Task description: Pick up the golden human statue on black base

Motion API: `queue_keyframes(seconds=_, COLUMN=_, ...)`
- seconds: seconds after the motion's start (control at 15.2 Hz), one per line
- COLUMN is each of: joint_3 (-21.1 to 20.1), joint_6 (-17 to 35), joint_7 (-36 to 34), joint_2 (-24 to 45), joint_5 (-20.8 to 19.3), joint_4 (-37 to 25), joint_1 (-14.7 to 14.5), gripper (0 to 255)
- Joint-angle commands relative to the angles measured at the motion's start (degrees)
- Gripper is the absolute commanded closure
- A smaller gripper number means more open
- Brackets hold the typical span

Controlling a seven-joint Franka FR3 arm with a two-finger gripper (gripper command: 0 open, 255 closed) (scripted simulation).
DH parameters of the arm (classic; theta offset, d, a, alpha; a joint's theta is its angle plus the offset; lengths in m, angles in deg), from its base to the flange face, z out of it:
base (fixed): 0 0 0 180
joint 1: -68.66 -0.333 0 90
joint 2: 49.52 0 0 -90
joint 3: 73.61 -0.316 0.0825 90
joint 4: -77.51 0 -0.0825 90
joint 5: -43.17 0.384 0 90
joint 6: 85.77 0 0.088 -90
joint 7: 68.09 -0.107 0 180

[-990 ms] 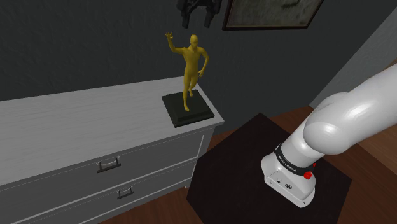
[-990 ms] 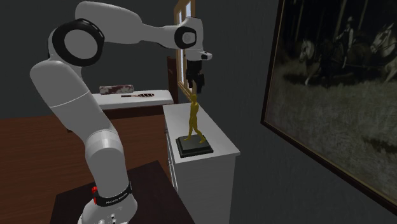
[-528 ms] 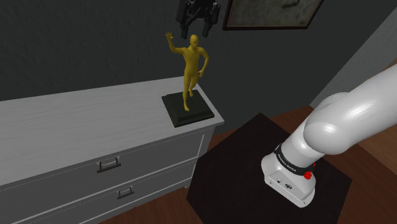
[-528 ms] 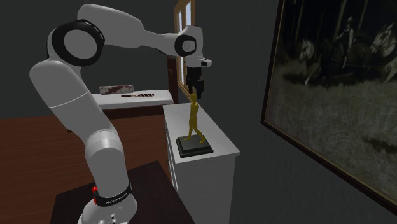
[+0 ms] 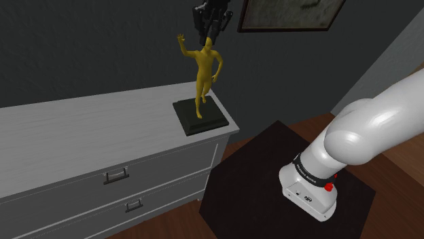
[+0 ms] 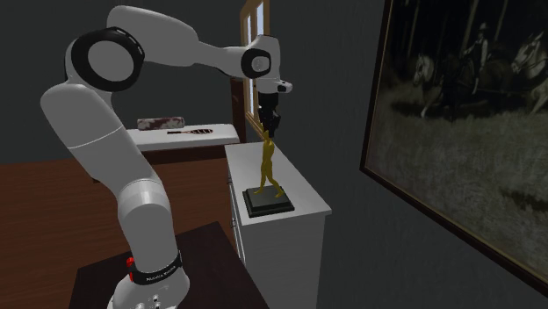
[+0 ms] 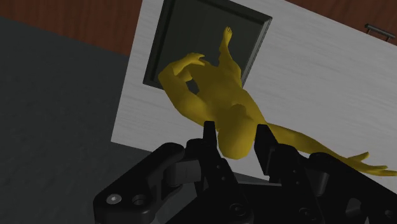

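Gripper (image 7: 233, 132) pinches the head of the one golden statue (image 5: 202, 71). It stands upright on its black base (image 5: 201, 117) at the corner of one white dresser (image 5: 81, 129) with two drawer handles (image 5: 115, 176).

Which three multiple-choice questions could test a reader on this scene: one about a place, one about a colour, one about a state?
1. Where does the golden statue stand?
A) on the floor
B) on the white dresser
C) on the robot's stand

2. What colour is the base?
A) black
B) red
C) white

3. How is the gripper?
A) wide open, far above
B) shut on nothing
C) shut on the statue's head

Key: B, the base rests on the dresser top near its corner; A, the square plinth is black; C, the wrist view shows it clasping the head.
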Motion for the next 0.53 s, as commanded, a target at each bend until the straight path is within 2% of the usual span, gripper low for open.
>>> queue_keyframes(seconds=0.0, joint_3=0.0, joint_6=0.0, joint_7=0.0, joint_2=0.0, joint_5=0.0, joint_4=0.0, joint_1=0.0, gripper=255)
queue_keyframes(seconds=0.46, joint_3=0.2, joint_6=-4.6, joint_7=-0.4, joint_2=0.5, joint_5=-0.3, joint_4=-5.1, joint_1=0.1, gripper=255)
